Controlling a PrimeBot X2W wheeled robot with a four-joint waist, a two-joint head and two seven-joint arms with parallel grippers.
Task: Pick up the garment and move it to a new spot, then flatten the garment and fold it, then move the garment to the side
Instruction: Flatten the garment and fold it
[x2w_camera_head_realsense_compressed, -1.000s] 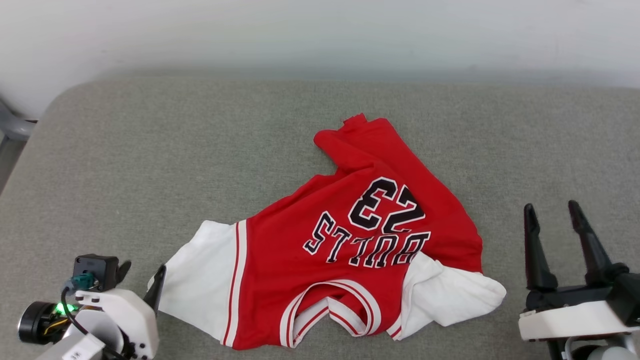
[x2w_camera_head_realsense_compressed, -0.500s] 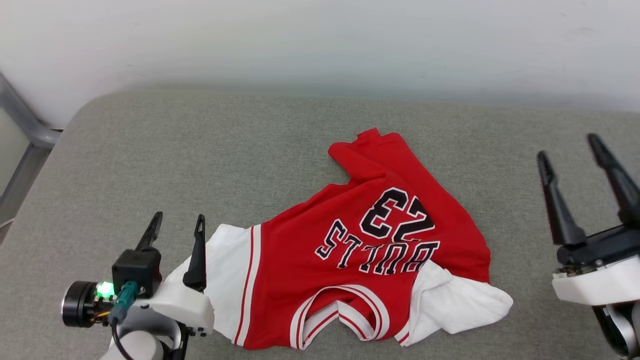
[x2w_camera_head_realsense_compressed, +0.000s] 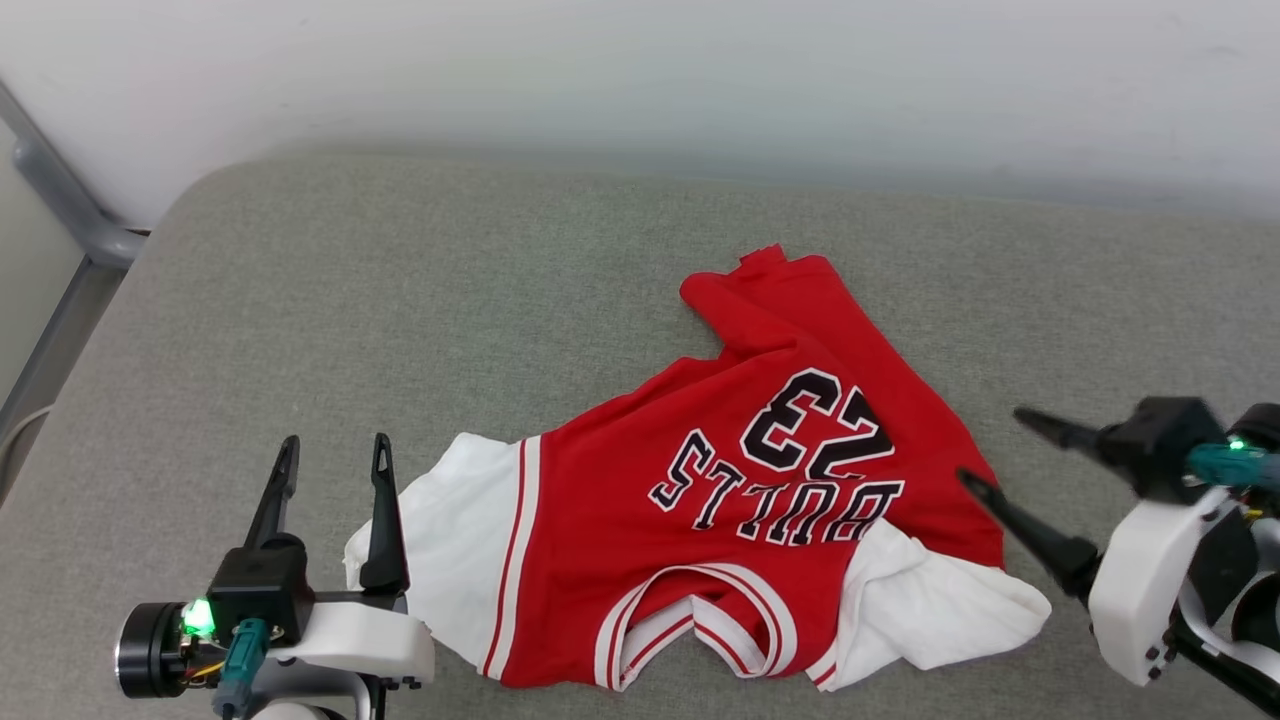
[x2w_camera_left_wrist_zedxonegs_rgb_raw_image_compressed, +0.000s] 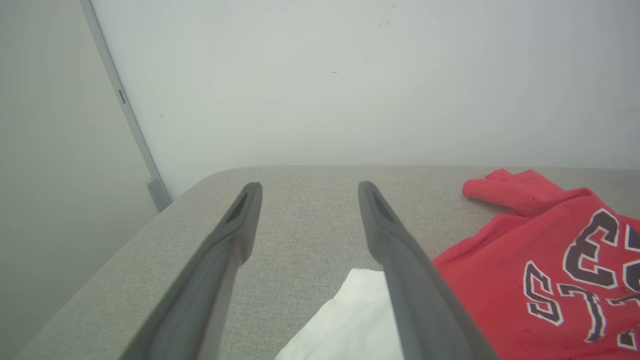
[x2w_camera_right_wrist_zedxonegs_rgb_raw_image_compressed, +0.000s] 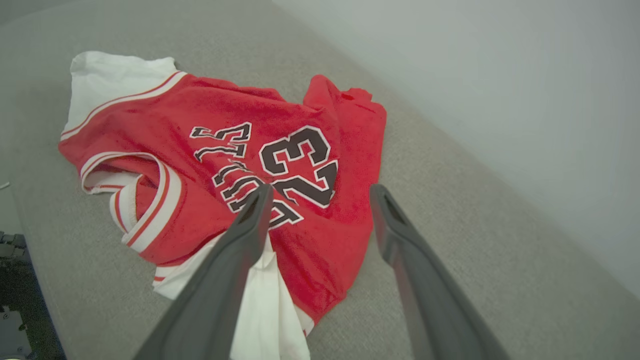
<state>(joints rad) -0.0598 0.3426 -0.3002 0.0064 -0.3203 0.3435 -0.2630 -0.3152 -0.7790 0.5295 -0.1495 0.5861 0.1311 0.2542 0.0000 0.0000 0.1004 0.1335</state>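
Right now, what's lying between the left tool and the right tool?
The garment lies between the left tool and the right tool, crumpled on the grey cushion, print side up, as the head view shows.

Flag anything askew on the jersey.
The jersey lies crumpled, not flat: its red body twists into a narrow bunch at its far end, and the sleeve nearer the right gripper is wadded. No damage shows.

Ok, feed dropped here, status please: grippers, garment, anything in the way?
Left gripper open, beside the white sleeve. Right gripper open, tilted toward the garment. Garment crumpled, lettering up, ungrasped. No obstruction seen.
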